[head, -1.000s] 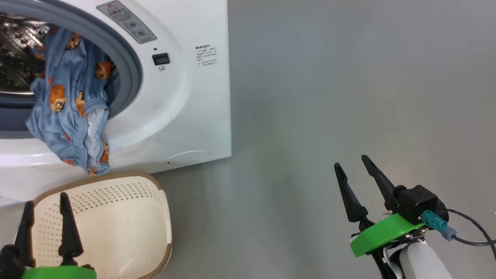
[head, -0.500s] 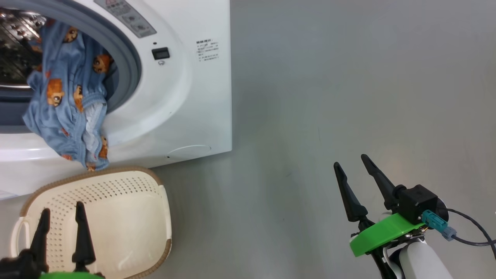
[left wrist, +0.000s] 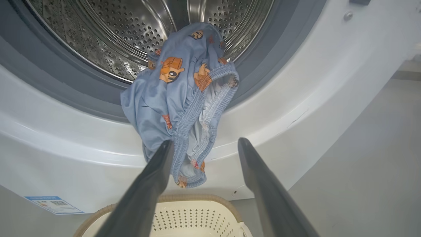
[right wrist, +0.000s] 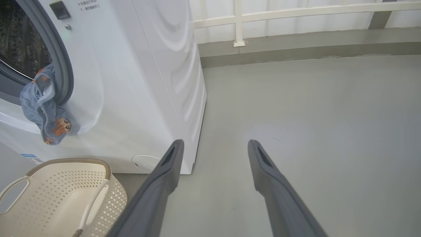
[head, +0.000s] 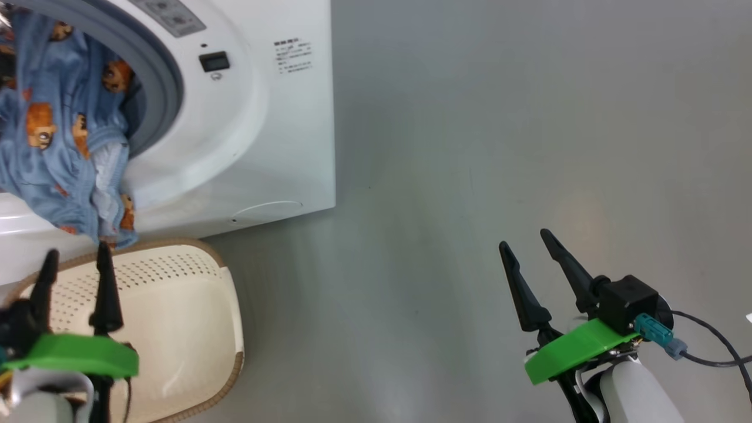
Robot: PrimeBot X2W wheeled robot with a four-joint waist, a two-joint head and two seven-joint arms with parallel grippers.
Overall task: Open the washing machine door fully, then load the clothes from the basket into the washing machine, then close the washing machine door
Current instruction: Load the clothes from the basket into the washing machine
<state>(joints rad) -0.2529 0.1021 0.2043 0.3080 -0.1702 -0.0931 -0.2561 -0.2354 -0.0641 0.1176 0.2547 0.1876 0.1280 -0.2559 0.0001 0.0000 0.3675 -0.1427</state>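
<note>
Grey floor: clothes hang half out of washing machine, above basket.

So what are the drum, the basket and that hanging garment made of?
The drum looks like polished steel, mirror-shiny and perforated. The basket seems matte cream plastic, with moulded holes and woven-look rim. The garment is soft fabric, perhaps cotton; it drapes limply.

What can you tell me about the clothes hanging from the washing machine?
The clothes are light blue fabric printed with orange and tan cartoon figures, with a gathered elastic hem showing a paler inside. They drape from the drum over the grey gasket and down the washing machine front, ending above the basket. The open left gripper points at their lower end; contact is unclear.
</note>
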